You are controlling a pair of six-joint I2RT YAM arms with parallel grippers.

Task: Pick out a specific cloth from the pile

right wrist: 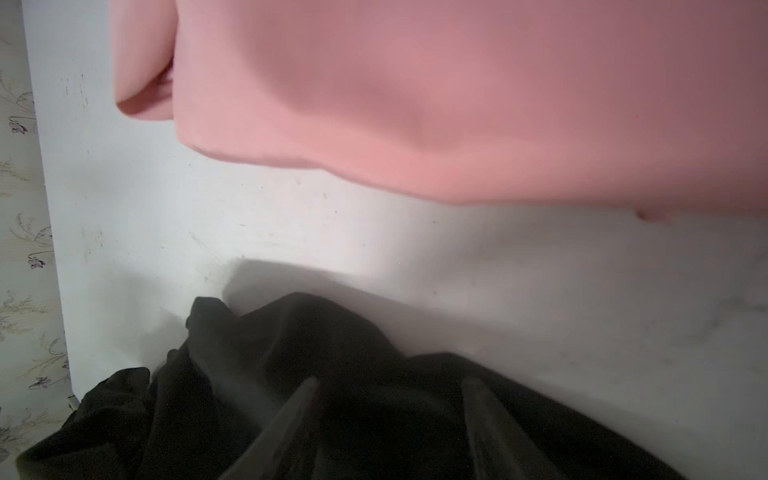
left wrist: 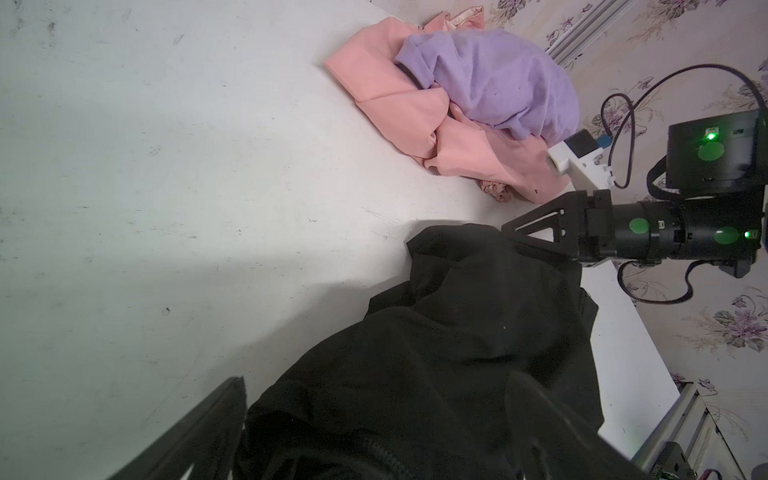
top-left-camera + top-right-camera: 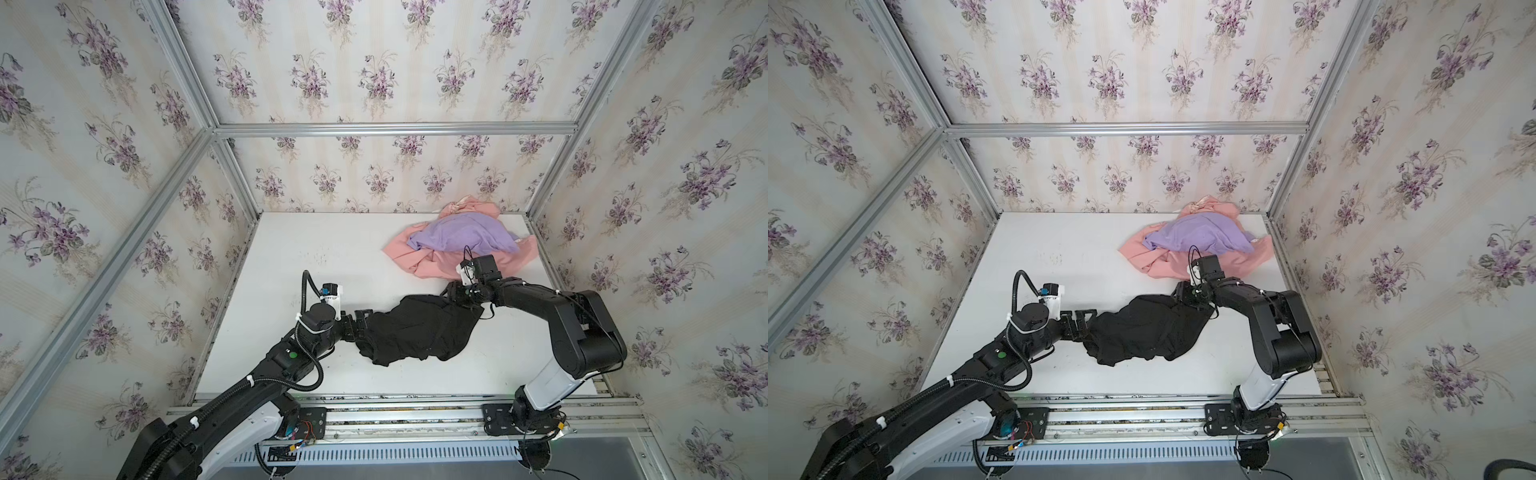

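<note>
No brand, label or writing can be read in any view.

In both top views the black cloth (image 3: 419,328) lies crumpled on the white surface (image 3: 316,249), just right of centre and toward six o'clock. It is apart from the rest of the pile (image 3: 461,243), which sits at about one o'clock, near the back wall. There a lilac cloth (image 3: 465,235) lies on top of a larger salmon pink cloth (image 3: 440,264).

The left tool (image 3: 360,319) is at the cloth's nine o'clock edge with its jaws spread wide. The left wrist view shows black fabric (image 2: 436,374) lying between them, and one finger (image 2: 199,428) hanging beside it over bare surface, not pinching.

The right tool (image 3: 455,291) is at the cloth's two o'clock corner. The right wrist view shows what the top views hide: both fingers (image 1: 286,424) stand part-way apart, pressed into the black fabric (image 1: 353,374), with a fold between them. Whether they are clamping it cannot be told. That view also shows a strip of bare surface between the black cloth and the pink one (image 1: 457,91).
</note>
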